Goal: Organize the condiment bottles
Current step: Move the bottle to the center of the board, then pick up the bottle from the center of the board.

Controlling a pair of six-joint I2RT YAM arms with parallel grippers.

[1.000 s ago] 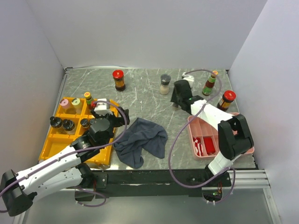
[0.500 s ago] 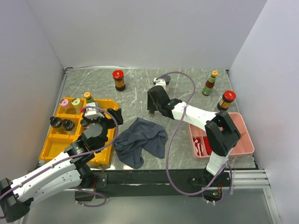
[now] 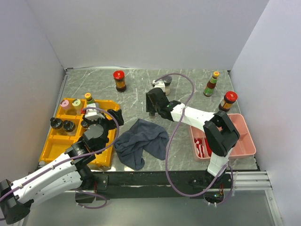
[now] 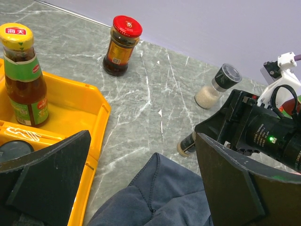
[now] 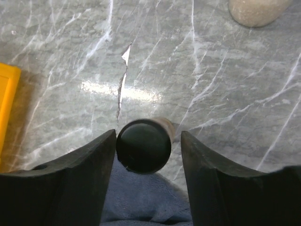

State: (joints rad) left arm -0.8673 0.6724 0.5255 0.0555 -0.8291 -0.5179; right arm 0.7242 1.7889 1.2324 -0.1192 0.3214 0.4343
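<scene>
on the marble table [image 3: 141, 89], right of the yellow tray [image 3: 51, 146] and at the far edge of the dark cloth [image 3: 141, 141], the right gripper [image 5: 148, 136] brackets a small black-capped jar [image 5: 143, 146] from above. its fingers are slightly parted and not pinching, with a gap on one side. the jar's long axis points up into the wrist. the left gripper [image 4: 141, 136], spread wide by the tray, is farther off. only the left wrist view shows the jar standing upright — the top view hides it.

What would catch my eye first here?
The right pincer mid-table, its jaws either side of a small black-capped jar beside the crumpled dark grey cloth. On the left, a bright yellow tray holds several bottles; a red-capped jar stands alone at the back.
</scene>
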